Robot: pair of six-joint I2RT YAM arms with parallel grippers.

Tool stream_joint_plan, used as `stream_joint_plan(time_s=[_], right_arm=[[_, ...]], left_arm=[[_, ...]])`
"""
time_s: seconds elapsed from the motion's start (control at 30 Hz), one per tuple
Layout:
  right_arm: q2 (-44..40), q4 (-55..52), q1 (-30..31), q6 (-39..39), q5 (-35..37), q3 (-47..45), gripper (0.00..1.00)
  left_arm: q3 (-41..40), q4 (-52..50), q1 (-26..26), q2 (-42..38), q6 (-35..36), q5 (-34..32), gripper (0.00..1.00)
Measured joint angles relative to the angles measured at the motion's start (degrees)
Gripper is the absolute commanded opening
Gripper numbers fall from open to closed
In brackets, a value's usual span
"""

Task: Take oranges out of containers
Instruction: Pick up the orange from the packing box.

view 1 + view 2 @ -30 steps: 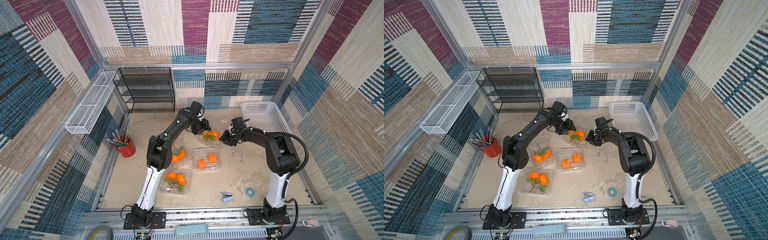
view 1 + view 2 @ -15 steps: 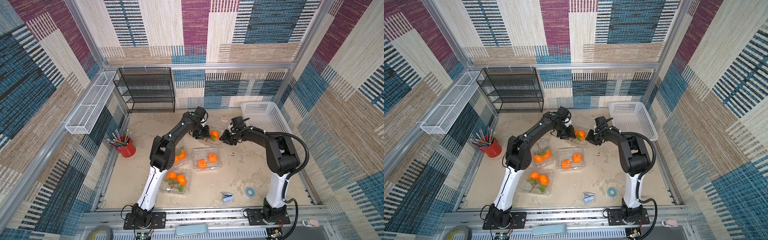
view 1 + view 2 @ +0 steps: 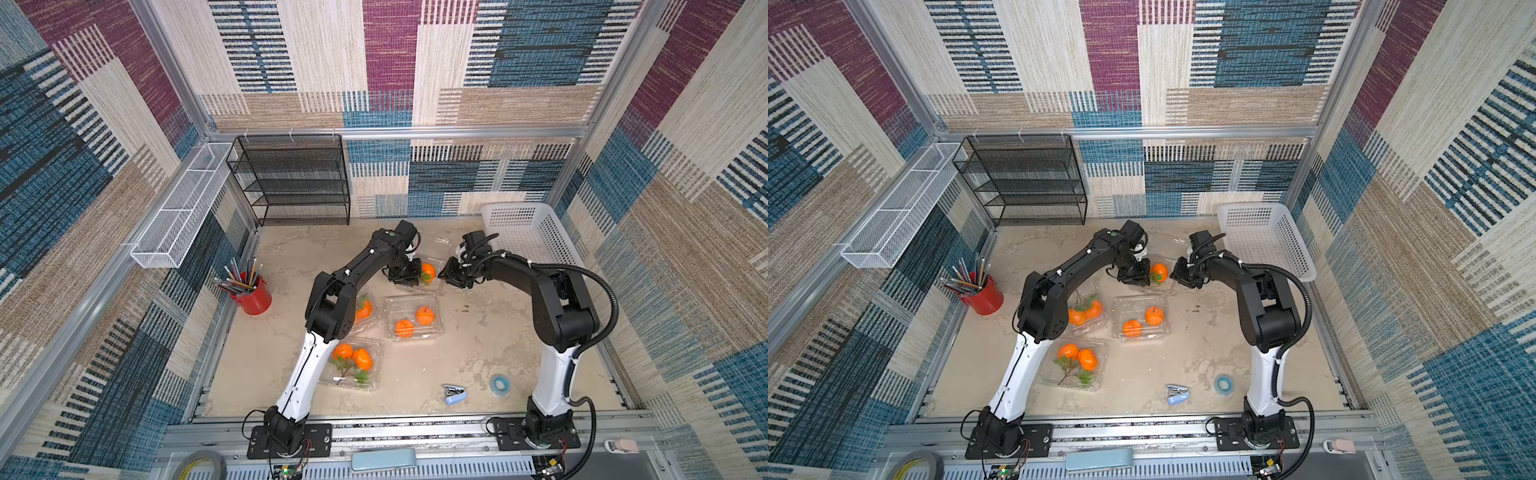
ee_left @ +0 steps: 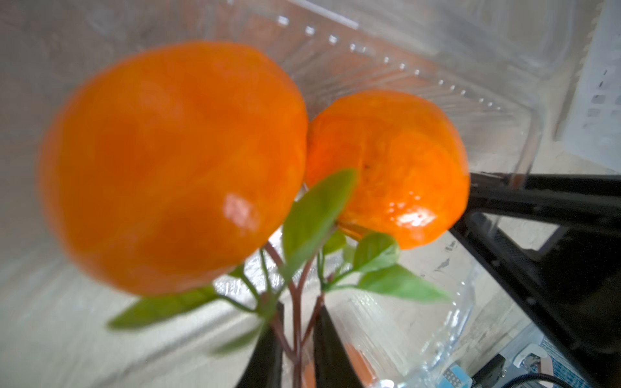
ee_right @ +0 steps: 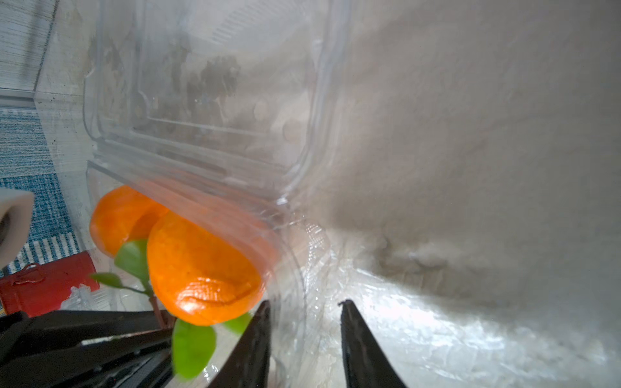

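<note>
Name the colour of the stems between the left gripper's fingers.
The stems are reddish-brown, clearest in the left wrist view.

A red cup [image 3: 254, 298] holding pencils [image 3: 237, 279] stands at the table's left edge, below a white wire tray [image 3: 178, 208] on the wall. A black mesh rack [image 3: 291, 183] and a white perforated basket [image 3: 519, 220] sit along the back. Near the front lie a blue stapler [image 3: 454, 393] and a blue tape roll [image 3: 499, 384], just beside each other.
</note>
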Motion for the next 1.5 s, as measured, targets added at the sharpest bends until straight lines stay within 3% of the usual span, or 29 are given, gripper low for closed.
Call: stream_joint_plan(time_s=[0.1,0.5,0.77,1.07,1.17,1.5], right_arm=[[0.11,-0.15,0.0,0.0,-0.02,0.0,0.37],[0.17,-0.72,0.0,0.57,-0.85,2.4,0.44],[0.13,-2.27,-0.17,1.81,-1.77,5.99,0.68],[-4.94,-1.99,-3.39,4.2,-5.64,7.93,0.98],[-5.84,0.48,-4.04,5.92,-9.14,7.93,0.99],[-4.02,7.78,-3.61,10.84,-19.34,7.54,0.87]], left_arm=[[0.96,-0.04,0.0,0.0,0.0,0.04,0.0],[2.64,1.4,0.39,-3.58,-2.29,2.19,0.0],[1.64,4.33,1.73,-5.79,-5.42,4.7,0.0],[-8.66,15.26,5.05,-10.43,-13.03,12.37,0.0],[-10.16,19.52,5.4,-10.51,-16.2,15.52,0.0],[-14.49,32.94,5.22,-12.02,-23.52,24.04,0.0]])
